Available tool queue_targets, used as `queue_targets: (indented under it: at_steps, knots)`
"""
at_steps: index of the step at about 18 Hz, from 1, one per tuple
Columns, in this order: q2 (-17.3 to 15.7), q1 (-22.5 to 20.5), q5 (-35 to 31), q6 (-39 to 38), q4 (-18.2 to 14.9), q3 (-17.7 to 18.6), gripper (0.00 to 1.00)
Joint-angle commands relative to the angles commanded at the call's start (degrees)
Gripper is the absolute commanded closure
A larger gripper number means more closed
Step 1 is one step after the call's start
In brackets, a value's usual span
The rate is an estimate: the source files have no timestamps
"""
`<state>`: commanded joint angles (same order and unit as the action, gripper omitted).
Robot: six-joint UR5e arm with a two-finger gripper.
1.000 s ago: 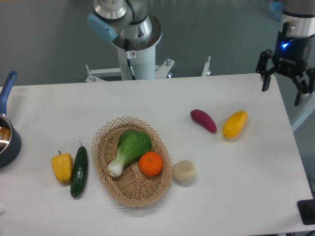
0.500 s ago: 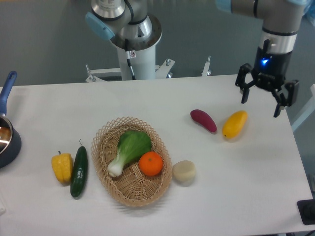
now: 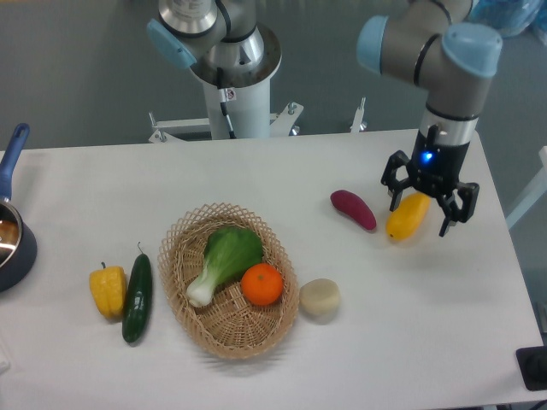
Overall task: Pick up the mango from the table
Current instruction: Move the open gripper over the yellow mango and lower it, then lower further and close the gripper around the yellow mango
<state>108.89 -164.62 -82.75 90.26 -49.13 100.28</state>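
Hovering at the right of the frame, tool [image 3: 421, 210] spread wide, fingers [image 3: 394, 189] straddling the upper end of the mango [image 3: 405, 219] without visibly pinching it; contact impossible to judge. Lying on the white tabletop [image 3: 256, 166] at right centre, mango tilted, its upper end partly hidden behind the tool. Resting just left of it, near but apart, a dark red sweet potato [image 3: 353, 209]. Sitting in the lower middle of the frame, a wicker basket [image 3: 184, 260] holding a leafy green vegetable [image 3: 224, 257] and an orange [image 3: 261, 284]. Lying just right of the basket, a pale round piece [image 3: 320, 299]. Lying side by side at lower left, a yellow bell pepper [image 3: 108, 290] and a dark green cucumber [image 3: 138, 297]. Showing at the left edge, a blue-handled pan [image 3: 12, 239].
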Motion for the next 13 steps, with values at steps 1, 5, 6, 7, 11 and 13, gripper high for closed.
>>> queue_targets:
  at_steps: [1, 5, 6, 7, 11, 13]
  knots:
    - [0.4, 0.1, -2.5, 0.0, 0.0, -0.3, 0.0]
    - [1.0, -0.3, -2.8, 0.4, -0.3, -0.1, 0.0]
    - [1.2, -0.4, -2.9, 1.7, -0.4, 0.3, 0.0]
    - [1.6, -0.7, -3.1, 3.8, -0.4, 1.4, 0.0]
    - [2.0, -2.9, -2.5, 6.9, -0.3, 2.9, 0.0]
    - [2.0, -3.3, -2.8, 9.5, -0.2, 3.8, 0.0]
